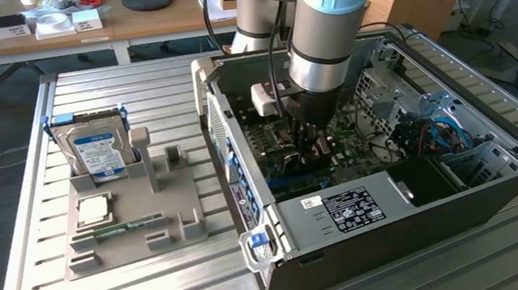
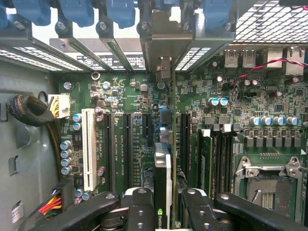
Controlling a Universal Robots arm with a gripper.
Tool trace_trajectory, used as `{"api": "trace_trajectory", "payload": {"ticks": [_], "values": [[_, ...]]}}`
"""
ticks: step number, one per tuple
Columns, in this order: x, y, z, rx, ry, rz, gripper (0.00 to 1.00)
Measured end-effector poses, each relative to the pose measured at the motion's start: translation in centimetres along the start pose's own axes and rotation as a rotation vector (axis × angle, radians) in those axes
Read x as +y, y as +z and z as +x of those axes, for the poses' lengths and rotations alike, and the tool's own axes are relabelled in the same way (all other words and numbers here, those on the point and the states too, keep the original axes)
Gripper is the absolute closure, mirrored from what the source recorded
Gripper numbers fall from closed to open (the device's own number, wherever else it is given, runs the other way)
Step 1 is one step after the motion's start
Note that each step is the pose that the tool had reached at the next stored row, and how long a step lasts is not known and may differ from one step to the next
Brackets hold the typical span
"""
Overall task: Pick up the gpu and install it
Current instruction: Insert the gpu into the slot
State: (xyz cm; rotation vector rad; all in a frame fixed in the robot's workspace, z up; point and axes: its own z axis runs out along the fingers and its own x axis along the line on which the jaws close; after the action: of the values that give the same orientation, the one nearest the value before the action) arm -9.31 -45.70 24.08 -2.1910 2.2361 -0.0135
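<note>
Inside the open PC case [image 1: 391,232], my gripper [image 1: 314,150] reaches down over the motherboard [image 2: 130,91]. In the wrist view the gripper [image 2: 166,204] is shut on the gpu [image 2: 162,163], which I see edge-on as a thin card with a pale top edge. Its metal bracket [image 2: 163,38] lies against the case's rear slot openings. The card stands in line with the black expansion slots [image 2: 126,144], beside the white slot [image 2: 88,144]. Whether it is seated in a slot I cannot tell.
A grey holder [image 1: 126,243] at the exterior view's left carries a blue-labelled hard drive [image 1: 96,150], a CPU [image 1: 94,209] and a RAM stick [image 1: 119,229]. Inside the case are the power supply [image 1: 342,212], a cable bundle [image 2: 29,110], fitted RAM [image 2: 204,159] and the CPU socket [image 2: 269,183].
</note>
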Motion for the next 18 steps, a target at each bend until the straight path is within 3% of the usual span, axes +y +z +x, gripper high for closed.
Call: {"api": "trace_trajectory", "payload": {"ticks": [18], "values": [[0.08, 0.03, -0.03, -0.0011, 0.0, 0.0017, 0.73]]}}
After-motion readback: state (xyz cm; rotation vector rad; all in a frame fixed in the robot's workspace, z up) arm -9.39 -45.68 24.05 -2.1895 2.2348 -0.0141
